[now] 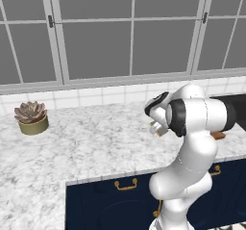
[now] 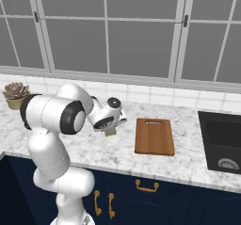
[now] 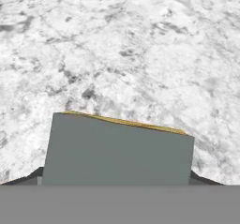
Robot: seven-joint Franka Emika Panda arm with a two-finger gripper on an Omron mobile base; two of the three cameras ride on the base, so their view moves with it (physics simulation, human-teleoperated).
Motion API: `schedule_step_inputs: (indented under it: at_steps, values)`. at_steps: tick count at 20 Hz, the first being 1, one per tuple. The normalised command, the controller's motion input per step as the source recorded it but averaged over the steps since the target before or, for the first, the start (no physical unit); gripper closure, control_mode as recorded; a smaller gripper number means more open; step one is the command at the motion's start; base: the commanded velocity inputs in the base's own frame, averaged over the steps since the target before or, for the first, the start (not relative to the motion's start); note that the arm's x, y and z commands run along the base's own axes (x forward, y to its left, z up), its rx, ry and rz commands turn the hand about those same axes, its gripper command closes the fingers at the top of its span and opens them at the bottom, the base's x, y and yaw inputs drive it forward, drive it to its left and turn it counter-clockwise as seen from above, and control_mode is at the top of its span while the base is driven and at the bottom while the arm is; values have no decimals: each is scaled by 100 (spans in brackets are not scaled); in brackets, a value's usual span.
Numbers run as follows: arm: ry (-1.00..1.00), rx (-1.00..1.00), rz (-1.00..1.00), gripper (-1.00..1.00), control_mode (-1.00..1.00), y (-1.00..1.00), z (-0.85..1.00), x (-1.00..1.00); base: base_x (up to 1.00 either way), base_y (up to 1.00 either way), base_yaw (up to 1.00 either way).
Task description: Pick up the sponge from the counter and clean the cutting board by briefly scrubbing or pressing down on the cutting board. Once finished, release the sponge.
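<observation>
End effector: the end effector [image 2: 111,132] hangs above the surface [image 2: 188,148], closed on the sponge [image 3: 117,150]; in the hand view both dark tips flank the block at its lower corners

Sponge place: still resting on the marble, just left of the cutting board [image 2: 154,136] in the right base view and not yet over it; in the left base view it peeks out as a small yellowish bit under the wrist [image 1: 157,129]

Board place: the cutting board lies flat on the surface between the arm and the dark sink [image 2: 220,141] at the right; in the left base view only a reddish sliver shows past the forearm [image 1: 219,135]

Risk, slip: the tips seem to hold the sponge by its lower edge alone, so a quick swing right could let it twist or drop short of the board

Risk, press: coming down too hard may squash the soft block until the tips strike the wood, or push the thin board along the slick marble toward the sink

Risk, aim: a landing on the board's near-left rim could tip the sponge off the edge

Sponge heading: grey-green face turned to the hand camera, yellow layer a thin line on its far edge; its long axis runs across between the tips, slightly slanted in the hand view

Board heading: long axis runs near to far, the handle slot at the far end toward the window

Bystander: a potted succulent [image 1: 31,117] sits far left, well apart from the work
</observation>
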Motion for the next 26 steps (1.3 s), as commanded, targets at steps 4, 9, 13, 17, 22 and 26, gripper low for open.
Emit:
schedule_step_inputs:
  at_steps: [4, 9, 13, 17, 22, 26]
  values:
    - [-3, -1, -14, -100, -100, 0, 1, 0, 0, 0, 0]
    - [-4, 0, -7, -100, -100, 2, 23, -20, 0, 0, 0]
    - [-14, 0, 0, -100, -100, 13, 82, -69, 0, 0, 0]
    - [-8, 2, 3, -100, -100, 1, 99, -84, 0, 0, 0]
    - [-7, 1, 1, -100, -100, 0, 100, -96, 0, 0, 0]
    - [-2, 5, 0, -100, -100, 4, 100, -78, 0, 0, 0]
